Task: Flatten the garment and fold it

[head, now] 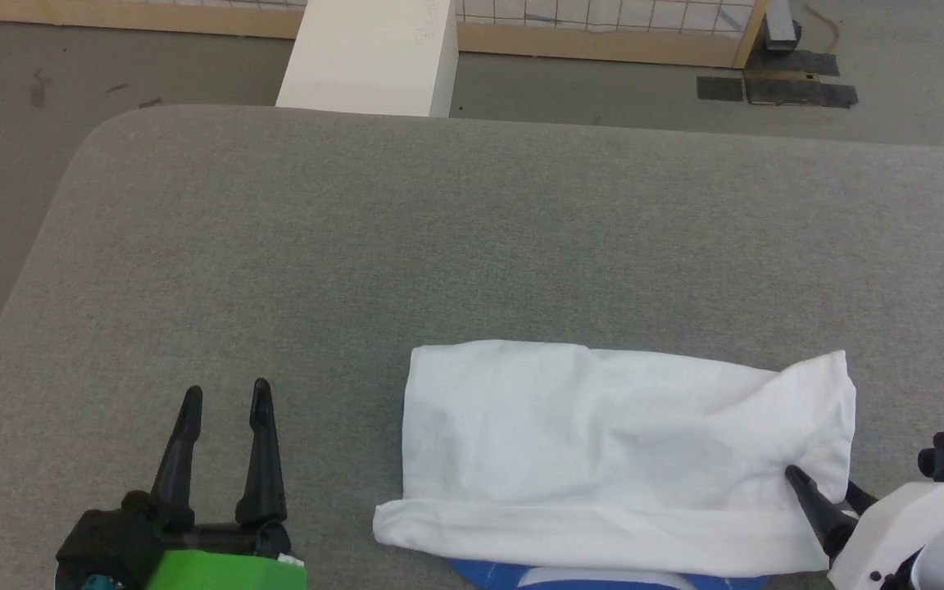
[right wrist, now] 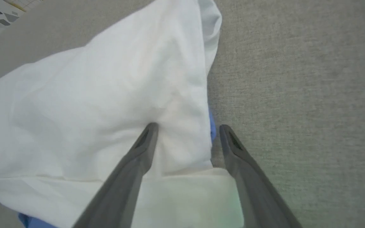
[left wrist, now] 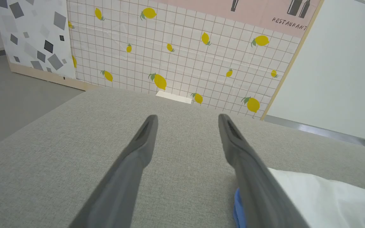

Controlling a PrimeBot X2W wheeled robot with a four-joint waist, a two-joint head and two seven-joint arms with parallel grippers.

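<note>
The folded garment [head: 603, 442] lies at the near edge of the worktop [head: 439, 229], the right gripper [right wrist: 188, 126] spread wide over its right end, the left gripper [head: 226, 388] wide and empty to its left

Under the right gripper [right wrist: 187, 128], the garment [right wrist: 106, 95] was soft, matt white cloth, loosely creased. The tabletop [left wrist: 182, 152] beneath the left gripper [left wrist: 187, 117] was coarse grey woven fabric, and that gripper's fingers [left wrist: 131, 164] looked like dull, smooth dark plastic.

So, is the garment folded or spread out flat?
Folded: the garment lies as a compact white rectangle with blue peeking from under its near edge; its right end is rumpled.
</note>
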